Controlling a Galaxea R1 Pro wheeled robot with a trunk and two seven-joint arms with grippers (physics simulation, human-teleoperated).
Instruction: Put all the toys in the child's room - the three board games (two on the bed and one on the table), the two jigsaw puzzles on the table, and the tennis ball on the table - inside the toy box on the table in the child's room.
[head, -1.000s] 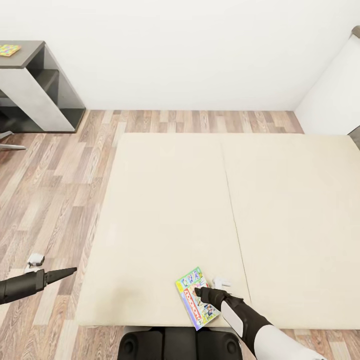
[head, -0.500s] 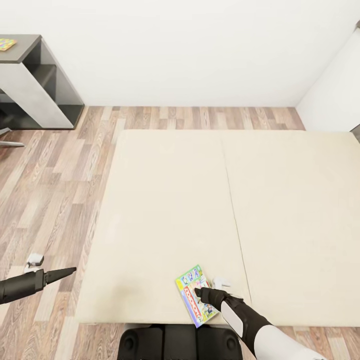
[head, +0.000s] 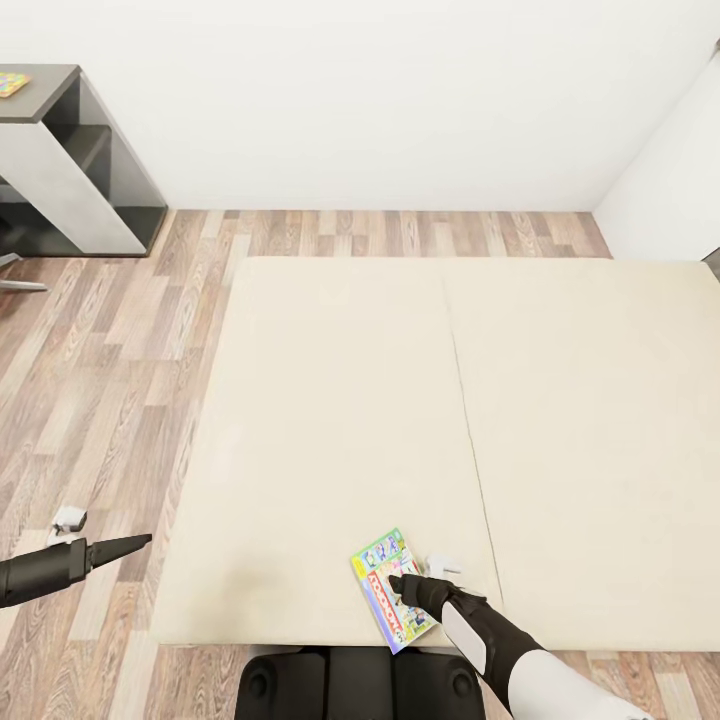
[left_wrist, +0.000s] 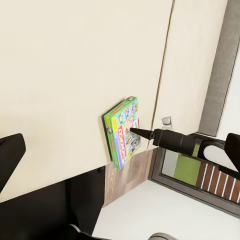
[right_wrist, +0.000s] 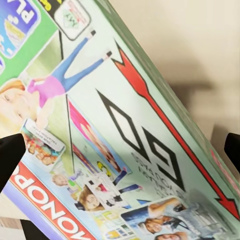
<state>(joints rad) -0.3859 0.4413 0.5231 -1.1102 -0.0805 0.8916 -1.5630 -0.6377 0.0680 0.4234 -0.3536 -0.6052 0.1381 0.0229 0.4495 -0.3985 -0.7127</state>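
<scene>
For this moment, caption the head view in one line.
Right claw poised on the green-edged board game at the bed edge; left claw over the floor.

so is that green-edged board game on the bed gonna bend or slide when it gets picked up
The board game looks like a flat, straight-edged box, so probably stiff, not floppy. Its glossy printed cover may be slippery under the right gripper. Being thin and flat on the soft bed, its edges may be hard to get fingers under.
</scene>
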